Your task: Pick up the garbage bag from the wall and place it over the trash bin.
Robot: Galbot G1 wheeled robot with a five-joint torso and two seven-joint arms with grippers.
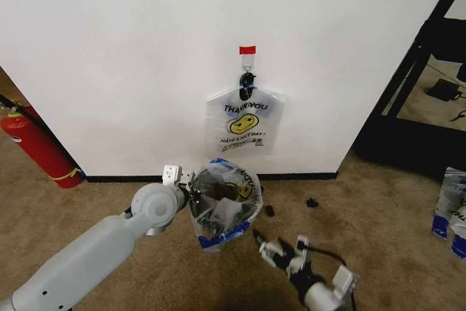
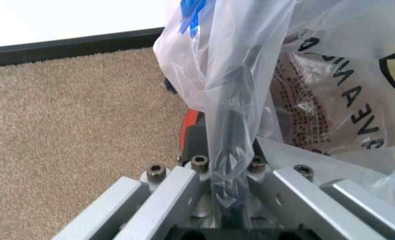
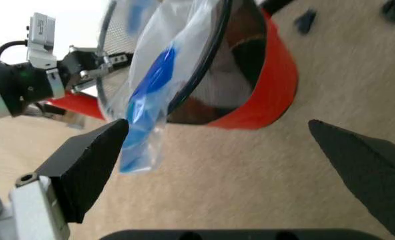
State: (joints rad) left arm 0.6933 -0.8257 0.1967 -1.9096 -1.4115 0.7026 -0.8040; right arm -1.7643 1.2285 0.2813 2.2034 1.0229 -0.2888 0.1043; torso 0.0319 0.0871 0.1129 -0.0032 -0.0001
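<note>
Your left end effector (image 1: 183,178) pinches the bag (image 1: 224,205) at the bin (image 3: 264,85), centre-bottom of the head view. Your right end effector (image 1: 273,251) hangs spread apart at lower right, beside the bin.

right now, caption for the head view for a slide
Left gripper holds the garbage bag over the trash bin; right gripper hangs open nearby.

The garbage bag (image 1: 222,205) only partly hides the trash bin's (image 3: 264,95) mesh.
</note>
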